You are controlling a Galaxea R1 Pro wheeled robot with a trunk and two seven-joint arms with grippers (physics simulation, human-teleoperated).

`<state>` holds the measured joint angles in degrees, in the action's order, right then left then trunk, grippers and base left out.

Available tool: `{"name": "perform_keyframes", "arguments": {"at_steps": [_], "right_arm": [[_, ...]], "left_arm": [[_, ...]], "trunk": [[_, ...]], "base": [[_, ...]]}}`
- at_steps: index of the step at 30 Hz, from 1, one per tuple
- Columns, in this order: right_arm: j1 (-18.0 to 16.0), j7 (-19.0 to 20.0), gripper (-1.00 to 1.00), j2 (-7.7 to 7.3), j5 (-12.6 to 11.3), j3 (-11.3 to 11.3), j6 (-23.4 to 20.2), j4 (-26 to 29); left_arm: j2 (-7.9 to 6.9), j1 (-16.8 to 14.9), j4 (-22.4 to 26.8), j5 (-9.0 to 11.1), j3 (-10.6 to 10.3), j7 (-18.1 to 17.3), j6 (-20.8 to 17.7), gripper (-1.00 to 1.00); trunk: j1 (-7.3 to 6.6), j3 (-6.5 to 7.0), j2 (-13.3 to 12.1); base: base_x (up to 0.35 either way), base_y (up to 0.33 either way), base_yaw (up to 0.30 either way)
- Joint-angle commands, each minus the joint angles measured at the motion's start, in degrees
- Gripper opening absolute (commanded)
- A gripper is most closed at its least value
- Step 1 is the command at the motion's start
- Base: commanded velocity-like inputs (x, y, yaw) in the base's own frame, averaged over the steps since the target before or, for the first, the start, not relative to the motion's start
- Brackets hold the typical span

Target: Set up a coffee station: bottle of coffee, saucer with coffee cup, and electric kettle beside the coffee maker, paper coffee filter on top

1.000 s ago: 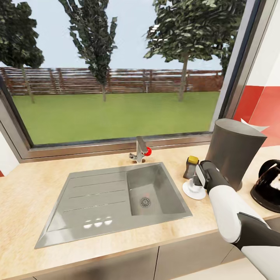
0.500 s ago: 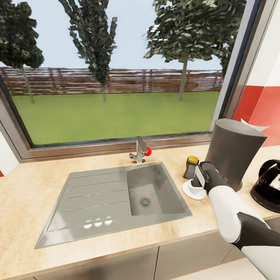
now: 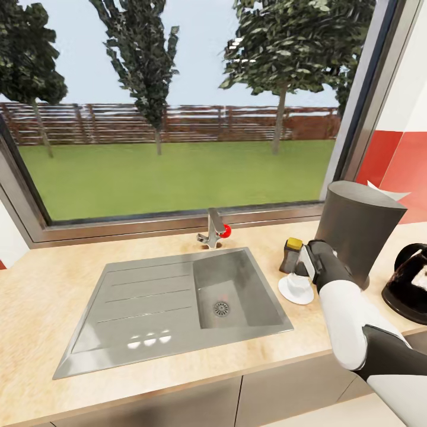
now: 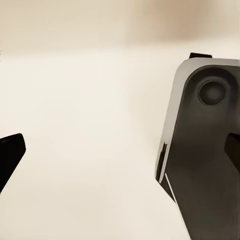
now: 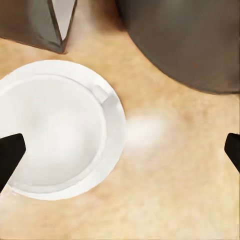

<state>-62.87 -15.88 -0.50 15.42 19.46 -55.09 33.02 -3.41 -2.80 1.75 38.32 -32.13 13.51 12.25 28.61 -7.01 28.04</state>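
Note:
The grey coffee maker [image 3: 357, 228] stands on the counter at the right, with a white paper filter [image 3: 391, 193] poking out of its top. A yellow-capped coffee bottle [image 3: 291, 254] stands just to its left. In front of the bottle a white cup [image 3: 295, 283] sits on a white saucer [image 3: 298, 296]. The black kettle [image 3: 408, 286] is at the right edge. My right gripper [image 3: 304, 265] hovers just above the cup, open and empty. In the right wrist view the cup [image 5: 52, 132], the saucer [image 5: 118, 136] and the coffee maker's base [image 5: 185, 40] lie below. My left gripper [image 4: 120, 155] is open.
A steel sink [image 3: 237, 290] with a drainboard [image 3: 136, 308] and a faucet [image 3: 212, 228] takes up the middle of the beige counter [image 3: 35, 296]. A large window [image 3: 178, 107] runs behind it. A grey and white robot part [image 4: 205, 150] shows in the left wrist view.
My right gripper has lifted slightly up and back from the saucer, and the cup now shows on it. Nothing else has moved.

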Motion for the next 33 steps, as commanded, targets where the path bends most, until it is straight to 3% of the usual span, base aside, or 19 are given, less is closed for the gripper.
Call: {"name": "perform_keyframes", "arguments": {"at_steps": [1,12,22,33], "right_arm": [[-0.05,-0.07,1.00,0.12,-0.05,0.14,-0.29,1.12],[-0.06,-0.03,1.00,0.44,-0.07,0.05,-0.37,1.78],[-0.06,-0.03,1.00,0.50,-0.13,-0.04,-0.28,1.77],[0.00,0.04,1.00,0.18,-0.02,0.04,-0.05,-0.08]], "left_arm": [[-0.01,-0.02,0.09,0.35,-0.48,0.22,0.05,1.00],[0.04,-0.02,0.10,0.35,-0.57,0.12,0.11,1.00],[0.07,-0.02,0.10,0.35,-0.57,0.12,0.14,1.00],[-0.02,-0.02,0.10,0.35,-0.52,0.12,0.19,1.00]], "trunk": [[0.03,-0.12,0.10],[0.03,-0.12,0.10],[0.03,-0.12,0.10],[0.03,-0.12,0.10]], "base": [[0.000,0.000,0.000],[-0.036,0.000,0.000],[-0.313,-0.005,0.000],[-0.322,-0.139,0.000]]}}
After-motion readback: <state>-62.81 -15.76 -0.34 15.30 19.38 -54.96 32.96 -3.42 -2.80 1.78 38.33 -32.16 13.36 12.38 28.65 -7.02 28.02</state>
